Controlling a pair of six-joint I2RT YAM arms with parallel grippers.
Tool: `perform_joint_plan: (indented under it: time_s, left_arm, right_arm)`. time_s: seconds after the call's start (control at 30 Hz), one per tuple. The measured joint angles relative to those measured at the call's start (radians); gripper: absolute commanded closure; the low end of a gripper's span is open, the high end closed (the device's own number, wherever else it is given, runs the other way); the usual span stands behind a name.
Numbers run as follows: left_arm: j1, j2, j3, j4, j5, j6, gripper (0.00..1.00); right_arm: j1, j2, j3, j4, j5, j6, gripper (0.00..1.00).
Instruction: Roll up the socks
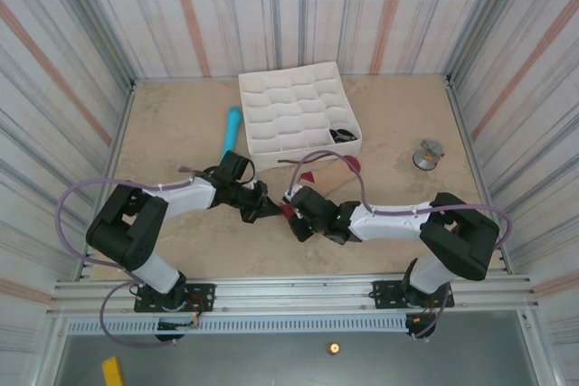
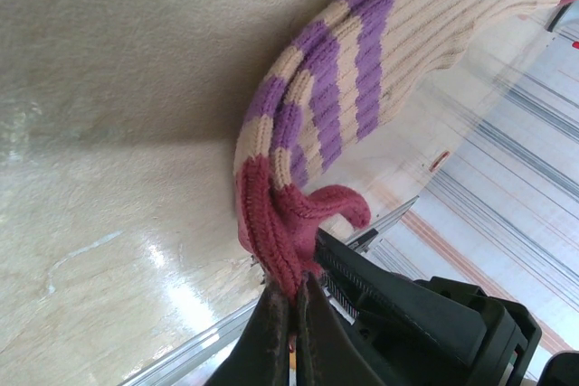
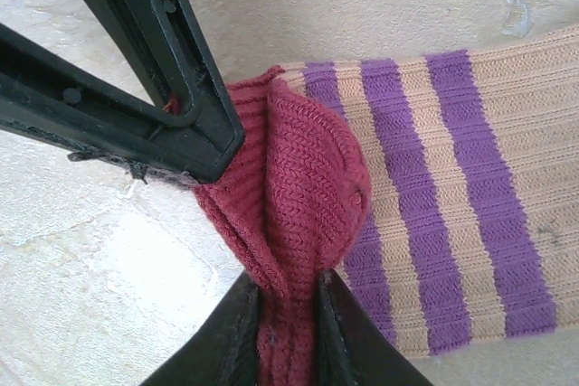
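Observation:
The beige sock [image 1: 324, 180] lies flat in front of the organizer, its maroon toe [image 1: 349, 164] pointing away from me. Its purple-striped cuff [image 2: 348, 97] ends in a maroon band [image 3: 303, 187], and both grippers meet there. My left gripper [image 2: 294, 300] is shut on the edge of that band. My right gripper [image 3: 288, 314] pinches a bunched fold of the same band between its fingers. The left gripper's black fingers [image 3: 181, 88] press onto the band from the upper left in the right wrist view. The black sock [image 1: 342, 136] sits in a corner cell of the organizer.
A white compartment organizer [image 1: 294, 115] stands at the back centre. A light-blue cylinder [image 1: 232, 129] lies to its left. A small grey object [image 1: 428, 154] rests at the right. Striped walls enclose the table on three sides.

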Motion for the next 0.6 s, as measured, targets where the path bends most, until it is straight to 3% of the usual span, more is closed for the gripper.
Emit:
perform_joint_plan:
  time_s: [0.1, 0.2, 0.23, 0.37, 0.6]
  left_arm:
    - [0.0, 0.0, 0.0, -0.001, 0.0, 0.005, 0.78]
    - [0.0, -0.001, 0.002, -0.01, 0.0, 0.011, 0.52]
    - [0.004, -0.003, 0.002, -0.011, -0.002, 0.014, 0.49]
    - [0.02, -0.035, 0.005, -0.044, -0.008, 0.038, 0.45]
    - [0.01, -0.062, 0.048, -0.068, -0.035, 0.127, 0.5]
  right_arm:
    - [-0.008, 0.0, 0.0, 0.0, -0.006, 0.008, 0.93]
    - [-0.029, 0.001, 0.0, 0.0, -0.031, 0.014, 0.98]
    - [-0.04, 0.001, 0.0, 0.0, -0.043, 0.014, 1.0]
    - [-0.109, 0.003, 0.0, 0.001, -0.119, 0.033, 1.0]
    - [-0.204, 0.068, 0.018, 0.013, -0.264, 0.086, 1.0]
